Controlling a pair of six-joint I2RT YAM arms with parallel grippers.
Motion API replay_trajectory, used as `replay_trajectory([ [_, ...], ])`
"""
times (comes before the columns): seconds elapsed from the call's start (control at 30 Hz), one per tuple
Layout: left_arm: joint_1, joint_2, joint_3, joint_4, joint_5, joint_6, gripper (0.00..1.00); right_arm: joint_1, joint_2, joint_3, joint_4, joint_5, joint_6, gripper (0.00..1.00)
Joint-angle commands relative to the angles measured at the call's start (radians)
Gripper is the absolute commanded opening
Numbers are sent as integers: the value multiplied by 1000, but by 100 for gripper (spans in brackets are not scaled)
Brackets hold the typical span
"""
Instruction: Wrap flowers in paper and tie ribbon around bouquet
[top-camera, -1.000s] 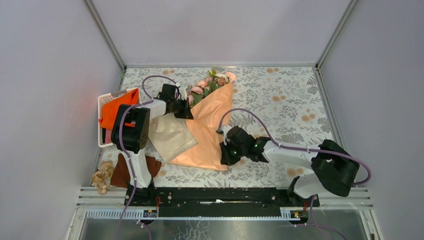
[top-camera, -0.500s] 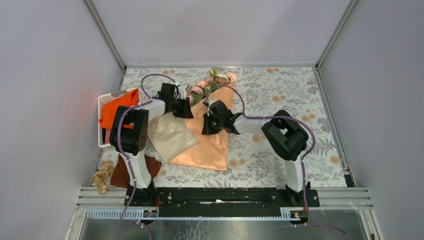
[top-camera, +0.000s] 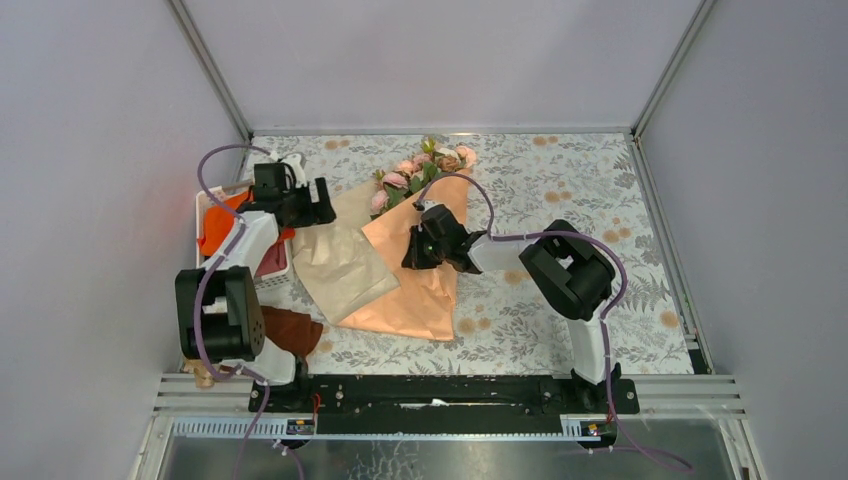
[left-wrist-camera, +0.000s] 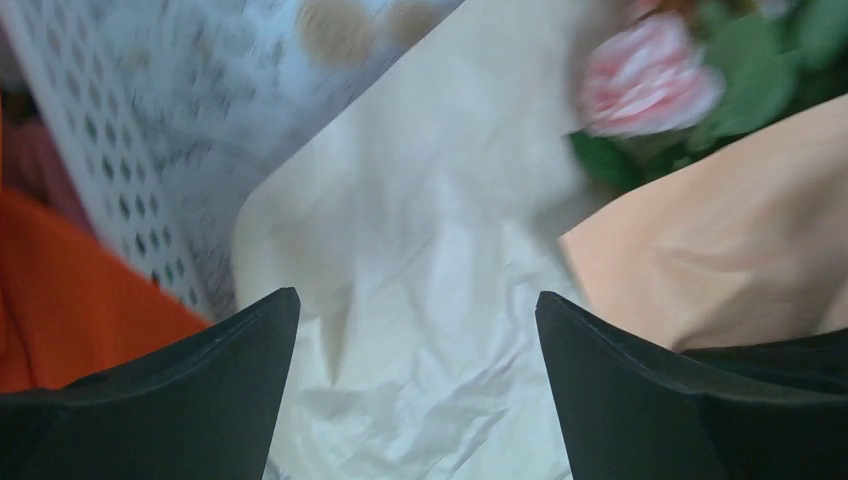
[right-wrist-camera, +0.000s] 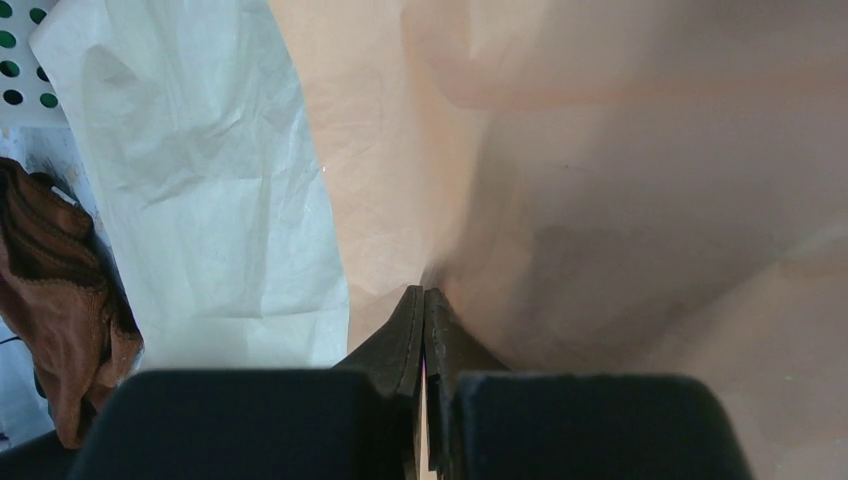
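Floral table (top-camera: 580, 170); left end effector (left-wrist-camera: 415, 300) spread over cream sheet (left-wrist-camera: 420, 230) edge, right end effector (right-wrist-camera: 424, 292) pinching the paper (right-wrist-camera: 600, 200).

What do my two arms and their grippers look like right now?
The left arm and right arm have white links, bulky black joint housings and a loose purple cable looping along each. The left gripper and right gripper are matte black, with wedge-shaped fingers tapering to narrow tips. No markings show.
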Motion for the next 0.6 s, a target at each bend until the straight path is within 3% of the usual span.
replay_trajectory([
  [0.0,33,60,-50,-118,-49,2,95,3,-1,-70,-73,123,3,0],
  [0.2,32,46,-107,-48,-115,75,99,-1,-26,-120,-72,148,-25,0],
  [0.37,32,119,7,-63,-143,188,95,-12,-39,-134,-84,145,-55,0],
  [0.5,30,127,82,-178,-47,405,89,-18,-49,-137,-96,143,-72,0],
  [0.57,24,159,126,-254,-102,520,86,-21,-44,-132,-101,137,-77,0],
])
